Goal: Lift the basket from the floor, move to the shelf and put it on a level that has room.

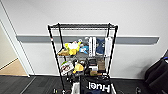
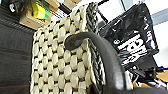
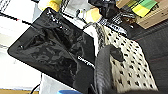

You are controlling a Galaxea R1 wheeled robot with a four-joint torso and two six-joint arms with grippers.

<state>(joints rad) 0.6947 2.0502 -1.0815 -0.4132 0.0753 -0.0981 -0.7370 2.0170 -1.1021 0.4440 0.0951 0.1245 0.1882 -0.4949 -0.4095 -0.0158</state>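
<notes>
The cream woven basket [image 1: 75,89] sits at the bottom edge of the head view, right in front of the shelf [image 1: 53,50], with the black Huel pouch [image 1: 98,86] standing in it. The shelf's top level [image 1: 82,25] is a bare black wire grid. In the left wrist view the basket's knobbly side [image 2: 60,65] is very near, and my gripper's dark finger [image 2: 105,50] curves against it beside the pouch [image 2: 132,40]. The right wrist view looks along the other gripper's finger, the weave [image 3: 130,65] and the pouch [image 3: 55,55]. The dark carpet floor [image 1: 37,85] runs under the rack.
The middle tier [image 1: 82,48] holds soft toys and upright books. The tier below [image 1: 82,67] is crowded with boxes and toys. The rack stands against a white wall. A doorway with tan wooden flooring [image 1: 12,68] opens at the left, and a dark bulky object [image 1: 157,75] stands at the right.
</notes>
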